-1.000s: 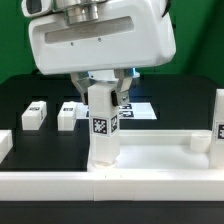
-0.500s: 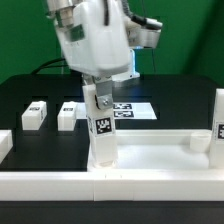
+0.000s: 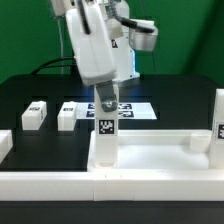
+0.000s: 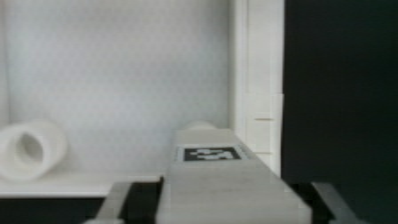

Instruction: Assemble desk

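the leg [image 3: 104, 138] is a white plastic block, stiff and probably light. its smooth flat faces could slip or twist under a shallow pinch, so i'd judge the best hold is across two opposite sides near its upper end, leaving the foot free to seat. it stands upright in the lower centre of the exterior view, base on the desk top [image 3: 155, 152], at that rimmed tray's corner toward the exterior view's left. whether it is seated in a socket i cannot tell. the gripper [image 3: 106, 100] reaches down from the upper centre onto the leg's top, above its square tag. in the wrist view the fingers [image 4: 139, 203] lie tight against either side of the block, jaws at a middling width, clamped on the leg. two loose legs [image 3: 33, 115] sit on the black table [image 3: 20, 95] at the exterior view's left.
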### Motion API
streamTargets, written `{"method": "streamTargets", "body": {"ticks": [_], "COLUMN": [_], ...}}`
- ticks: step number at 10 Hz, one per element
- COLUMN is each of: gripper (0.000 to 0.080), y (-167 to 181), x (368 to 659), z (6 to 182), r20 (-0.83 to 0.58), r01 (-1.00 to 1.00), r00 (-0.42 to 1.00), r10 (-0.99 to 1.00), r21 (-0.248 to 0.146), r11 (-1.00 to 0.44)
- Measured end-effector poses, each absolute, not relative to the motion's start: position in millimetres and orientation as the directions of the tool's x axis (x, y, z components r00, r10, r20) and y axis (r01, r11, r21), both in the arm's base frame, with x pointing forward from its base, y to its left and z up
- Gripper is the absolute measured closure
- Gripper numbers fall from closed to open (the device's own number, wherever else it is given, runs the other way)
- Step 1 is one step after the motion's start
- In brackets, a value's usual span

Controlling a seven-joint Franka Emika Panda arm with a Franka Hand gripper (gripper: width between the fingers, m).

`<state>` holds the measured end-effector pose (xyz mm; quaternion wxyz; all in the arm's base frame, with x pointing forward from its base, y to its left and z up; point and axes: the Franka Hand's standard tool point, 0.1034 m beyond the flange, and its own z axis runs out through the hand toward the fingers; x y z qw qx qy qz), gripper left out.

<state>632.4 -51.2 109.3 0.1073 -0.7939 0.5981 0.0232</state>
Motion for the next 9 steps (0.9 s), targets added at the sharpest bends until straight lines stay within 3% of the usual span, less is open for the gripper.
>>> {"method": "streamTargets", "body": {"ticks": [1, 2, 3, 4, 6, 7, 8, 9], "gripper": [0.0407, 0.0255, 0.0255, 0.0168, 0.0153, 0.0151, 0.0151, 0.0151], "y": [-54.0, -53.9, -54.0, -54.2, -54.7, -50.7, -45.1, -44.5], "x": [631.4, 630.7, 630.6, 630.5, 630.4, 632.6, 633.0, 633.3], "z": [108.9, 108.4, 107.9, 107.7, 107.4, 107.8, 108.4, 109.0], "r20": [-0.122, -0.097, -0.091, -0.081, -0.030, 0.020, 0.045, 0.050], "r01": [-0.870, -0.788, -0.768, -0.735, -0.561, -0.377, -0.193, -0.157], "r00": [0.486, 0.609, 0.635, 0.673, 0.824, 0.923, 0.979, 0.985], "r10": [-0.865, -0.787, -0.767, -0.736, -0.565, -0.384, -0.200, -0.165], "r21": [-0.164, -0.179, -0.182, -0.186, -0.179, -0.144, -0.126, -0.127], "r11": [-0.465, -0.588, -0.614, -0.652, -0.808, -0.915, -0.973, -0.979]}}
